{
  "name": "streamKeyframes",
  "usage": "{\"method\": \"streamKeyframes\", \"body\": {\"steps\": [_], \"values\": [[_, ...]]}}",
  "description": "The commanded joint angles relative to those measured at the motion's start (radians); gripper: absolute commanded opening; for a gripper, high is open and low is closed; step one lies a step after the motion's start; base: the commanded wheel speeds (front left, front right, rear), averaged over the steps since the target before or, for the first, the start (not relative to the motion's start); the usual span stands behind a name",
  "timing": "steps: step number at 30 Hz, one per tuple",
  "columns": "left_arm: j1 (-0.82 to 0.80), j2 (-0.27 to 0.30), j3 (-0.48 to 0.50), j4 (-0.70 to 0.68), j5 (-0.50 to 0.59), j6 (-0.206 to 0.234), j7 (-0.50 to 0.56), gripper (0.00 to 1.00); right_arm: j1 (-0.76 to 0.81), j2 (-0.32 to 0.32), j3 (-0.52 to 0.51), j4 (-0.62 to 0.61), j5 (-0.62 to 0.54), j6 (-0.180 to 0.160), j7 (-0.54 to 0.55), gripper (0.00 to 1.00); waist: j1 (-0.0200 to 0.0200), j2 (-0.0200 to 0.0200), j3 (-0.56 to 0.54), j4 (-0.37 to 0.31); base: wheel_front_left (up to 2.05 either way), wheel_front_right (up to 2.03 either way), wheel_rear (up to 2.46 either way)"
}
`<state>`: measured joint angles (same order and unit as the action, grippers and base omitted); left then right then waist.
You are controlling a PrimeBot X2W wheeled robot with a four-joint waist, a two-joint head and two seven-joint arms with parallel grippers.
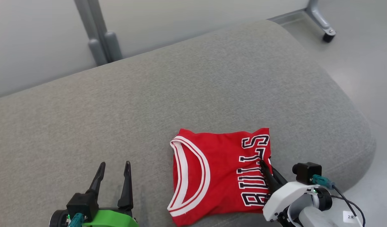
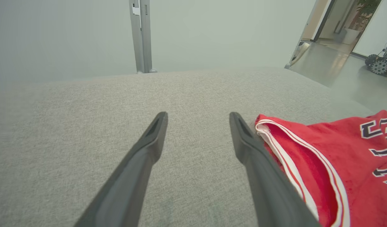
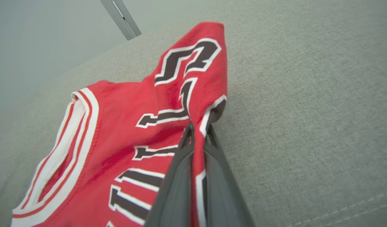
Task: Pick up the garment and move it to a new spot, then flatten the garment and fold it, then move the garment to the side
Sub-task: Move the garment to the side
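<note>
Pinching jersey (image 1: 218, 157), right hand (image 1: 262, 163) (angled low)

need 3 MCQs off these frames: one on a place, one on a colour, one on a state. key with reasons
1. Where does the red Bulls jersey lie on the grey cushion?
A. Near the front edge, toward the robot's right
B. At the far back-left corner
C. Hanging off the back edge

2. What colour is the BULLS lettering?
A. Yellow
B. Black, outlined in white
C. Blue

3. What state is the right gripper in?
A. Open, above the jersey
B. Open, flat on the cushion
C. Shut on the jersey's edge

Key:
1 A: the head view shows it close to the robot, right of middle.
2 B: the right wrist view shows black letters with white outlines.
3 C: the right wrist view shows cloth pinched between closed fingers.
</note>
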<state>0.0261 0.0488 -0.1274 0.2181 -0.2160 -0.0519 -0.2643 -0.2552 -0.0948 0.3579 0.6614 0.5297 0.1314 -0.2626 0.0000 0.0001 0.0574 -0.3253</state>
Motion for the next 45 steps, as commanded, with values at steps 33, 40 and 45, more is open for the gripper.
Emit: {"method": "streamKeyframes", "body": {"steps": [33,40,45], "values": [[-0.28,0.062,-0.084,-0.068,0.23,-0.04,0.001,1.0,-0.619,-0.239,-0.236,0.132,-0.107,-0.002,-0.002,0.0,0.0,-0.0001,0.468,0.219,0.0,0.0,0.0],[-0.285,0.082,-0.095,-0.078,0.238,-0.026,0.001,1.0,-0.684,-0.373,-0.429,0.265,-0.217,-0.002,-0.002,0.0,0.0,-0.0001,0.488,0.242,0.0,0.0,0.0],[-0.282,0.095,-0.102,-0.078,0.237,-0.015,0.001,1.0,-0.66,-0.415,-0.552,0.317,-0.297,-0.002,-0.002,0.0,0.0,-0.0001,0.488,0.248,0.0,0.0,0.0]]}}
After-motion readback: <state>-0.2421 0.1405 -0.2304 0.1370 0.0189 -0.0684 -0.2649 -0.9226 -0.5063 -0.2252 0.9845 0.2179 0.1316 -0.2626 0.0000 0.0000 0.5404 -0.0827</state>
